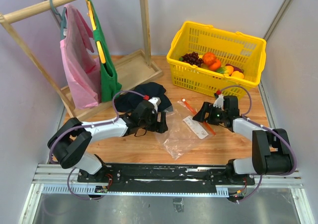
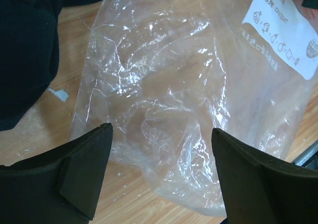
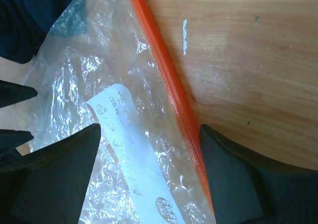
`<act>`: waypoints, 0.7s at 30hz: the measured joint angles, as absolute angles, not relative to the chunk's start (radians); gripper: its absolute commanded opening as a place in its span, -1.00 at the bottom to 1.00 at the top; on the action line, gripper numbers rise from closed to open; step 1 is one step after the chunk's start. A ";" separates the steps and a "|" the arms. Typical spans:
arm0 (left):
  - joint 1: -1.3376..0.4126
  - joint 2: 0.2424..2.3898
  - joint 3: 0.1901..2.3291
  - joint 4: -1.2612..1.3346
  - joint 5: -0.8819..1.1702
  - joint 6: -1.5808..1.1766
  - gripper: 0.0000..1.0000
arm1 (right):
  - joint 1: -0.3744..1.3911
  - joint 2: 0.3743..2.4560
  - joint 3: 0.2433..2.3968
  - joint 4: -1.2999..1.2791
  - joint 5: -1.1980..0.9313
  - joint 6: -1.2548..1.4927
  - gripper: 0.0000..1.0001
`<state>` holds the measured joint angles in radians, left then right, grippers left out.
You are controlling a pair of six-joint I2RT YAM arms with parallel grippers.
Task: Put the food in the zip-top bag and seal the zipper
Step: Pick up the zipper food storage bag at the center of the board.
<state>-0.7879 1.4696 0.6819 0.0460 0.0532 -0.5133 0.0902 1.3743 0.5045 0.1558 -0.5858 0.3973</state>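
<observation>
The clear zip-top bag (image 1: 178, 129) lies flat and empty on the wooden table between my two grippers. Its orange-red zipper (image 1: 198, 115) runs along the right edge, beside a white label (image 1: 195, 126). My left gripper (image 1: 162, 122) is open over the bag's left edge (image 2: 169, 80), one finger (image 2: 84, 169) on each side of the crinkled plastic. My right gripper (image 1: 200, 116) is open too, straddling the zipper (image 3: 169, 85) and the label (image 3: 131, 152). The food (image 1: 213, 63) sits in the yellow basket.
The yellow basket (image 1: 198, 80) stands at the back right. A dark cloth (image 1: 144, 94) lies behind the left gripper, touching the bag's far left corner. A wooden rack (image 1: 144, 20) with pink and green clothes stands at the back left.
</observation>
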 measured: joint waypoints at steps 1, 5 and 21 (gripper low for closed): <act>-0.788 1.472 0.684 0.042 0.050 -0.511 0.68 | 0.091 1.373 0.501 0.155 -0.593 0.398 0.49; -0.788 1.485 0.693 0.021 0.040 -0.498 0.68 | 0.092 1.372 0.489 0.152 -0.621 0.406 0.20; -0.788 1.509 0.702 -0.006 0.017 -0.478 0.68 | 0.099 1.317 0.455 0.221 -0.761 0.469 -0.19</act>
